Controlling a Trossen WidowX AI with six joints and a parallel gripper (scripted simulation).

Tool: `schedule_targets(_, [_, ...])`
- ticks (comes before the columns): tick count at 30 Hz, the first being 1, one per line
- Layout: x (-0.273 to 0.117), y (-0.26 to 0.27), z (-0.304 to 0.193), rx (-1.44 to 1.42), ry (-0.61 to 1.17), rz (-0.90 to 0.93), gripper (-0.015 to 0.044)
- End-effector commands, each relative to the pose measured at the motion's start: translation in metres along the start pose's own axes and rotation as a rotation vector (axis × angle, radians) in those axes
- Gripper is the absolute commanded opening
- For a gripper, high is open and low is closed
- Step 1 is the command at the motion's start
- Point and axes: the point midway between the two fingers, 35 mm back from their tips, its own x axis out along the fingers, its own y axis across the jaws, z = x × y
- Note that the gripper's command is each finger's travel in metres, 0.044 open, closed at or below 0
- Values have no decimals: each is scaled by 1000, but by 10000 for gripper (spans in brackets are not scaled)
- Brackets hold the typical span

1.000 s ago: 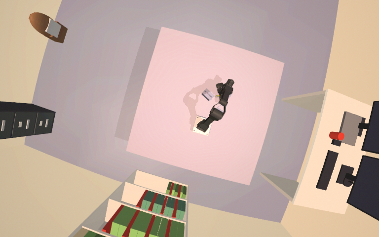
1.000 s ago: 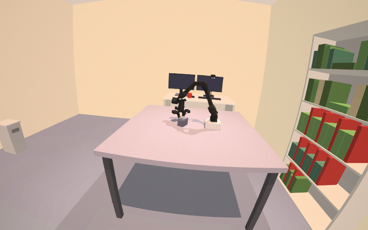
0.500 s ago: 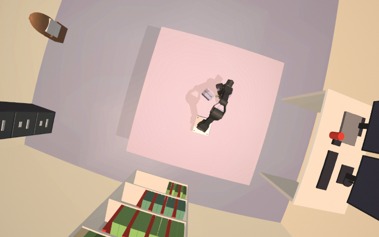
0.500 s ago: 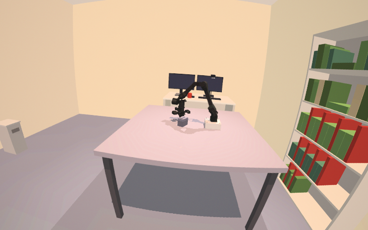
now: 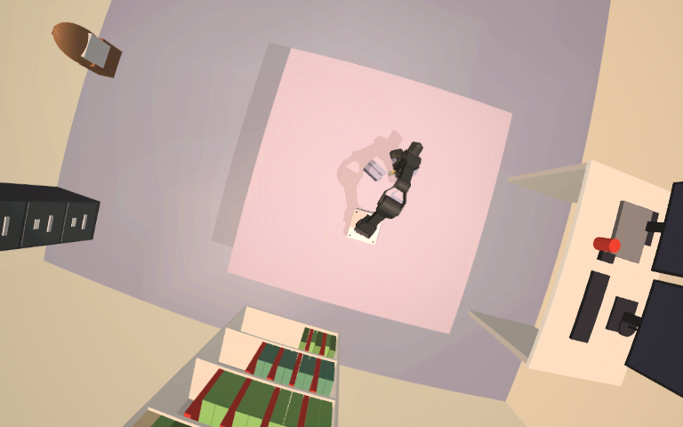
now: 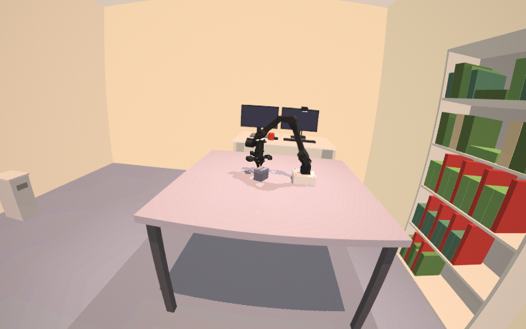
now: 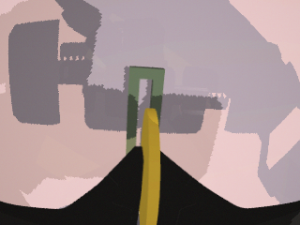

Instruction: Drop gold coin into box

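Note:
The gold coin (image 7: 151,169) (image 5: 391,173) stands on edge and shows nearly edge-on in the wrist view. My gripper (image 7: 144,154) (image 6: 259,164) points down and is shut on the coin, one dark finger on each side. The green holder (image 7: 146,72) lies on the table under the coin; its far end and left side show, while its near end is hidden behind the fingers. Whether the coin still touches the holder cannot be told. The grey box (image 5: 373,170) (image 6: 261,174) stands beside the gripper, with the dark slot line visible across its lid in the top view.
The pink table (image 5: 312,252) (image 6: 248,209) carries the arm's white base (image 5: 376,237) (image 6: 303,179). The arm arches from that base to the gripper, casting shadows around the box and holder. A desk with two monitors and a bookshelf stand beyond the table.

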Motion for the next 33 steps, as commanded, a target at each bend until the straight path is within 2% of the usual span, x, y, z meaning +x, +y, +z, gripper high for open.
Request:
schedule_targets(1, [-12,3,3,-3,-11,8,0])
schedule_targets(28, [-77,0,0,-3,-11,8,0])
schedule_targets(33, [-77,1,1,116,-11,8,0])
